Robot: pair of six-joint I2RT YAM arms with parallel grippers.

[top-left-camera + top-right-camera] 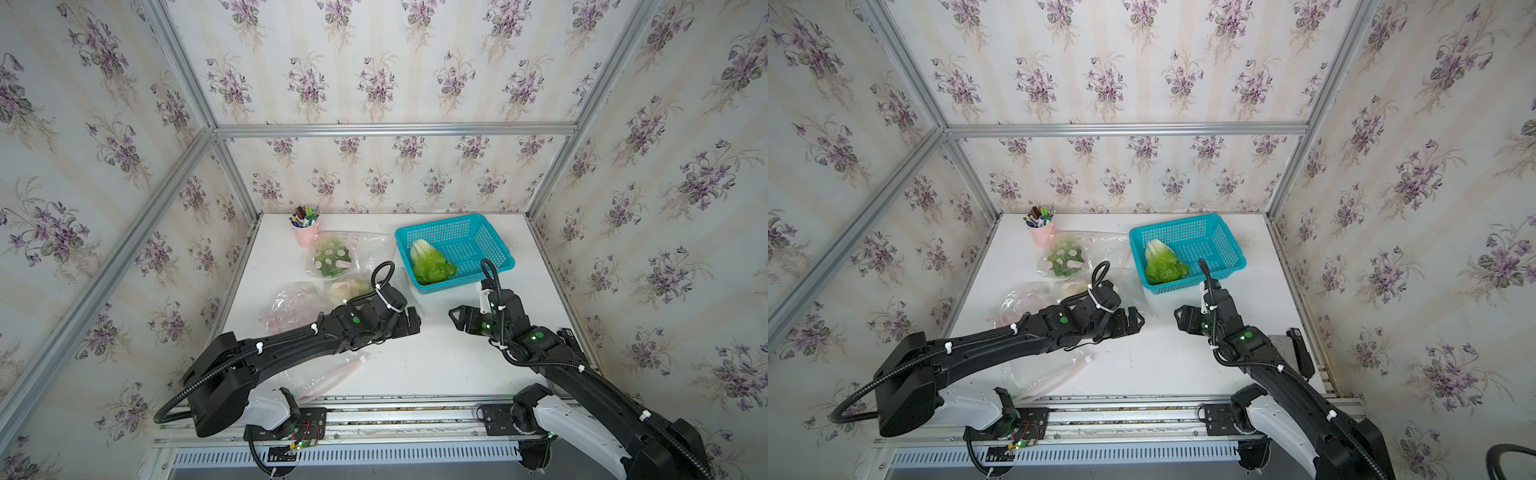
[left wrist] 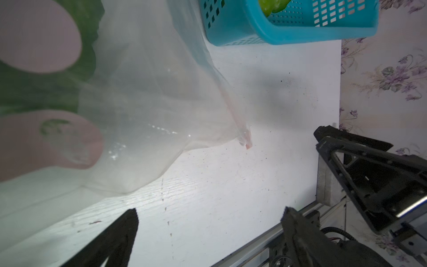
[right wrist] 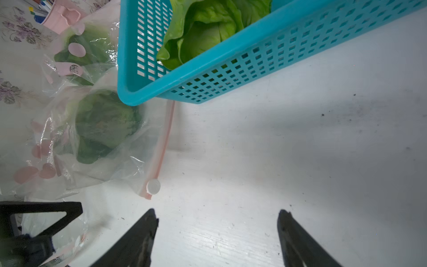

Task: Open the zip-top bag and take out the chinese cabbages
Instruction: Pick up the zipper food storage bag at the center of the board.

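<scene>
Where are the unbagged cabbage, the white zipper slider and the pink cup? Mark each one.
unbagged cabbage (image 1: 430, 264): in a top view, on its green leaves.
white zipper slider (image 3: 153, 186): right wrist view, on the slider's round face.
pink cup (image 1: 306, 236): in a top view, on its outer wall.

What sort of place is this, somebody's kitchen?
Probably a robot test booth, not a kitchen: flowered wallpaper hangs on a bare aluminium frame, and a left arm and right arm are mounted on a metal rail at the front of the white table.
</scene>
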